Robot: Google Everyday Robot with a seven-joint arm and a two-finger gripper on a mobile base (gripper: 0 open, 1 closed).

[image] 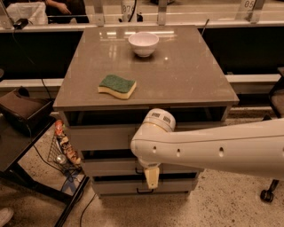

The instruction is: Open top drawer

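top drawer: stiff front, straight pull at centre handle

re top drawer (102,137): just under table (186,88) top, rigid grey panel, prob light, on slides. best held at centre bar handle, hidden behind arm (213,148). re tool (151,177): hanging lower, in front of middle drawer (106,166); open or closed, can't tell. no brand seen; number tags (248,4) on far rail not legible.

Speckled terrazzo floor (222,208); dark side table (15,150) at 9 o'clock; grey bench (186,75) centre; claw (151,176) at 6 o'clock.
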